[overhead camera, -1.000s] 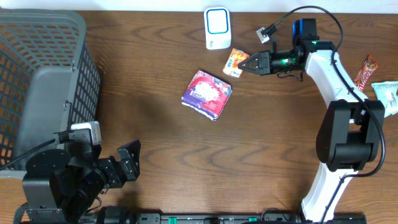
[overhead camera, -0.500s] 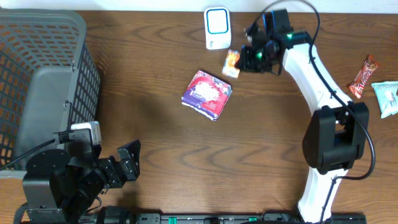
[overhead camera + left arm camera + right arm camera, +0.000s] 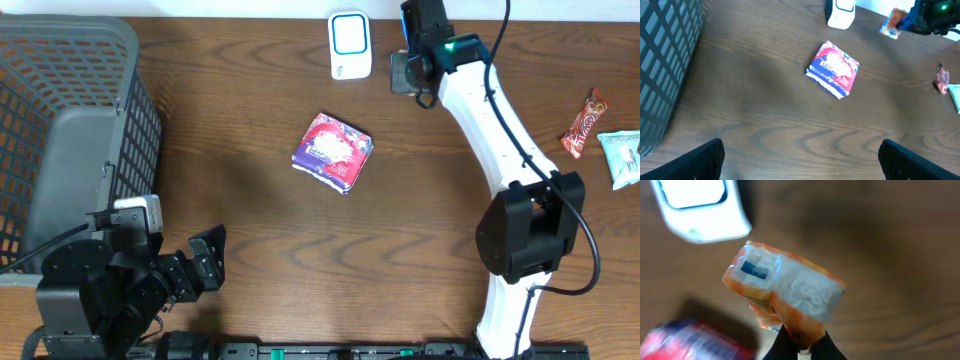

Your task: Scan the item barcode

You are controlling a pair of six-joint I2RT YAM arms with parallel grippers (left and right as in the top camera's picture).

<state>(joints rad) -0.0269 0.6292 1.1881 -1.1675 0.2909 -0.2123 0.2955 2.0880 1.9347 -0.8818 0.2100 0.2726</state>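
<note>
The right gripper (image 3: pixel 800 341) is pinched tight on the lower edge of the orange packet (image 3: pixel 782 292). It holds the packet at 12 o'clock on the table (image 3: pixel 250 230), just on the 3 o'clock side of the white scanner (image 3: pixel 350 45). In the right wrist view the scanner lies at 10 o'clock from the packet. The left gripper (image 3: pixel 212 258) sits at 7 o'clock, its jaws spread wide with nothing in them. A red pouch (image 3: pixel 333 150) lies near the centre.

Overhead cam: straight down, whole table (image 3: pixel 250 250). Left wrist cam: near left, facing far right, wide. Right wrist cam: v. close on orange packet (image 3: pixel 790 287). All share scanner (image 3: pixel 350 45), red packet (image 3: pixel 333 150).
</note>
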